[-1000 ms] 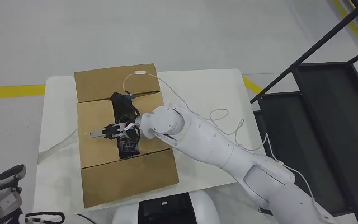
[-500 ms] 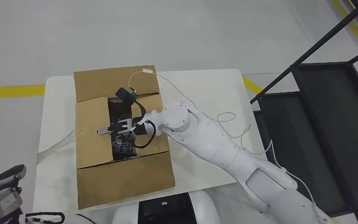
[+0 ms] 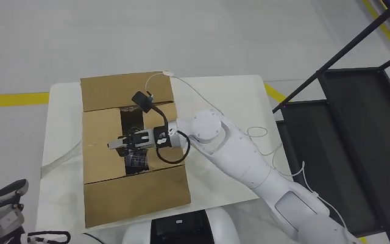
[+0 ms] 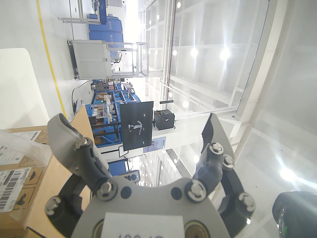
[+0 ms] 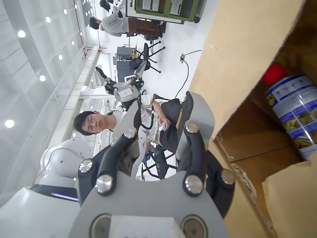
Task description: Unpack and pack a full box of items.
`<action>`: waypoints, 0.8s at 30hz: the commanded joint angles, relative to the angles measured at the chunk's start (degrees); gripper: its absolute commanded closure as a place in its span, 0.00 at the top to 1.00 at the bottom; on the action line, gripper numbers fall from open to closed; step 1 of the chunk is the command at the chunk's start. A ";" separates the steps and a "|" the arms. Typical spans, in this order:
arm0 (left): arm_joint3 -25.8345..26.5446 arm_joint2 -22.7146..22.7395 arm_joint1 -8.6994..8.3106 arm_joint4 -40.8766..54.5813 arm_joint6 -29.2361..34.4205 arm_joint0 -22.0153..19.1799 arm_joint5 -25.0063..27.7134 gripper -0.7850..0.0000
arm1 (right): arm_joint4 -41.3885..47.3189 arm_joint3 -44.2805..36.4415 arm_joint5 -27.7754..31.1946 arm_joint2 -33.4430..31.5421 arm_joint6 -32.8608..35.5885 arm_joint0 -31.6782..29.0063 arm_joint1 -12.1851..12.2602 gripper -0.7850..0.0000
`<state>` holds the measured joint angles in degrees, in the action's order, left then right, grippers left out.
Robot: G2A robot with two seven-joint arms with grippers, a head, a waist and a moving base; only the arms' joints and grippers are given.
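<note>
A grey hall floor with a yellow line (image 3: 24, 98) lies behind a white worktop (image 3: 231, 104), and a dark metal stair frame (image 3: 353, 116) stands off to one side. On the left part of the worktop sits the cardboard box (image 3: 131, 90). Its side flaps lie inward, so the top is only partly open. The far and near flaps lie flat, and the gap between the side flaps shows the shadowed inside. Down in that opening rests a dark item (image 3: 139, 161) with print on it, too small from above to name. In the right wrist view, a can (image 5: 292, 110) with a red cap and a blue label sits inside the box, partly hidden behind a flap edge.

The right gripper (image 3: 113, 145) (image 5: 161, 102) hangs over the opening, about level with the flaps and pointing toward the box's left side. Its fingers are spread apart with nothing between them, one of them just beside a cardboard flap. The long white arm reaches to it across the worktop from the right.

The left gripper (image 4: 135, 120) is well away from the opening, aimed up at the ceiling lights. Its fingers are wide apart and empty, and a labelled cardboard side is near one of them. A strip of clear plastic (image 3: 61, 160) lies on the worktop just beside the box's left side
</note>
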<state>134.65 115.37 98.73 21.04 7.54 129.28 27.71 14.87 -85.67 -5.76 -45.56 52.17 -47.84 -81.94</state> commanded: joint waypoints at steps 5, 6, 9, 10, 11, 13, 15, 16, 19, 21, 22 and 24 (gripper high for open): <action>0.00 0.00 0.00 0.00 0.00 0.00 0.00 1.00 | -8.51 -0.95 -11.78 1.36 -6.07 0.93 0.09 0.36; 0.00 0.00 0.00 0.00 0.00 0.00 0.00 1.00 | -9.22 -1.05 -13.50 1.73 -6.65 1.02 0.03 0.36; 0.00 0.00 0.00 0.00 0.00 0.00 0.00 1.00 | -12.02 -0.56 -17.66 3.32 -8.54 1.82 -0.30 0.38; 0.00 0.00 0.00 0.00 0.00 0.00 0.00 1.00 | -12.25 -0.21 -18.37 3.69 -9.09 2.01 -0.46 0.39; 0.00 0.00 0.00 0.00 0.00 0.00 0.00 1.00 | -12.55 0.13 -18.95 4.02 -9.63 2.24 -0.61 0.40; 0.00 0.00 0.00 0.00 0.00 0.00 0.00 1.00 | -12.96 0.74 -19.76 4.54 -10.39 2.59 -0.88 0.41; 0.00 0.00 0.00 0.00 0.00 0.00 0.00 1.00 | -12.49 1.26 -19.62 4.82 -10.37 2.76 -1.12 0.41; 0.00 0.00 0.00 0.00 0.00 0.00 0.00 1.00 | -12.13 1.67 -19.34 4.94 -10.15 2.84 -1.23 0.42; 0.00 0.00 0.00 0.00 0.00 0.00 0.00 1.00 | -11.74 2.95 -18.79 5.79 -9.63 3.26 -1.65 0.43; 0.00 0.00 0.00 0.00 0.00 0.00 0.00 1.00 | -9.56 3.91 -16.75 6.17 -8.72 3.25 -2.08 0.44; 0.00 0.00 0.00 0.00 0.00 0.00 0.00 1.00 | -8.44 4.77 -15.52 6.30 -8.37 3.27 -2.31 0.44; 0.00 0.00 0.00 0.00 0.00 0.00 0.00 1.00 | -7.25 6.50 -13.81 6.77 -8.11 3.62 -2.76 0.44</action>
<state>134.65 115.37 98.73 21.04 7.54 129.28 27.71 6.99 -80.07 -20.45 -39.02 43.96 -44.41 -84.48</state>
